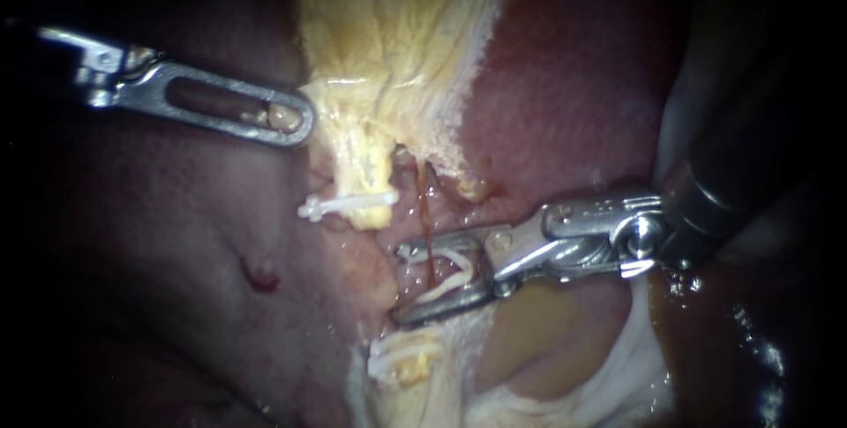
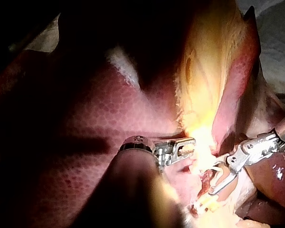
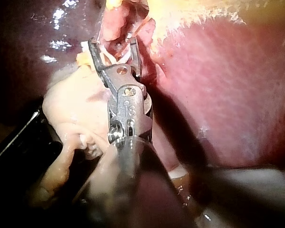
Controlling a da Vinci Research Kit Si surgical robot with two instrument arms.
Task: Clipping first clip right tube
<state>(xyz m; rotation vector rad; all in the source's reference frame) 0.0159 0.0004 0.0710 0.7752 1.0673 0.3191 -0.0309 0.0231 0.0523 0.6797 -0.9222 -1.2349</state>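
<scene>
**Clip open over the right tube**

The liver (image 1: 176, 243) fills the background, with the pale yellow gallbladder (image 1: 388, 40) lying over it. The left instrument (image 1: 296, 119) is clamped on the gallbladder's edge. The right instrument (image 1: 401, 282) has its jaws spread, carrying an open white clip (image 1: 452, 284) around the thin brown right tube (image 1: 424, 207).

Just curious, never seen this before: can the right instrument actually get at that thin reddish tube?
Probably yes: the right instrument holds a white clip in its jaws, which seem to straddle the tube, nothing else between. The left instrument sits aside.
</scene>
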